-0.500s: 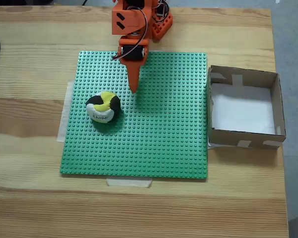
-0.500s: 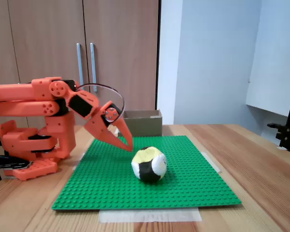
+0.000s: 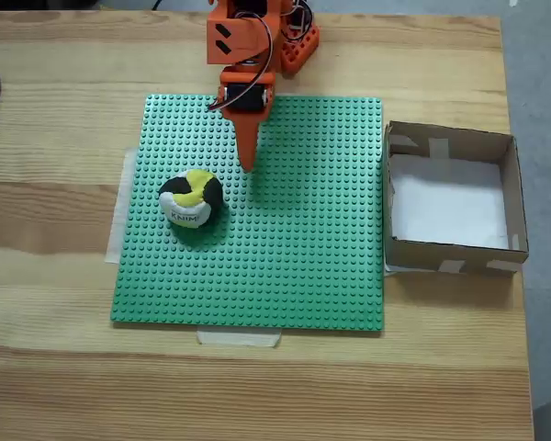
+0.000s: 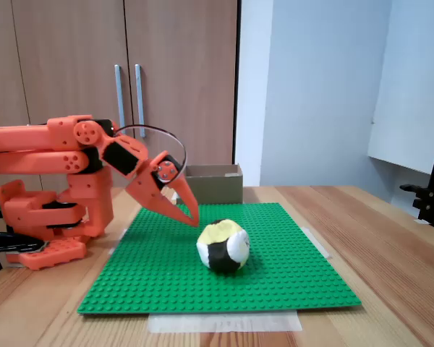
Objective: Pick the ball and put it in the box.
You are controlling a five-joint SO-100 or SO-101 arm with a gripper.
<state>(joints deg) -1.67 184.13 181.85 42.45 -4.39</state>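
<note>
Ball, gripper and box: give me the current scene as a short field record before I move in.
ball: on the green studded baseplate, free
gripper: above the baseplate, fingertips close together, nothing held, apart from the ball
box: on the wooden table beside the baseplate's right edge in the top-down fixed view, nothing inside
task state: ball not yet picked

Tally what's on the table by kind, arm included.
Ball: 1, on the baseplate
Cardboard box: 1, beside the baseplate
Green studded baseplate: 1
Orange arm with gripper: 1
Total: 4
</note>
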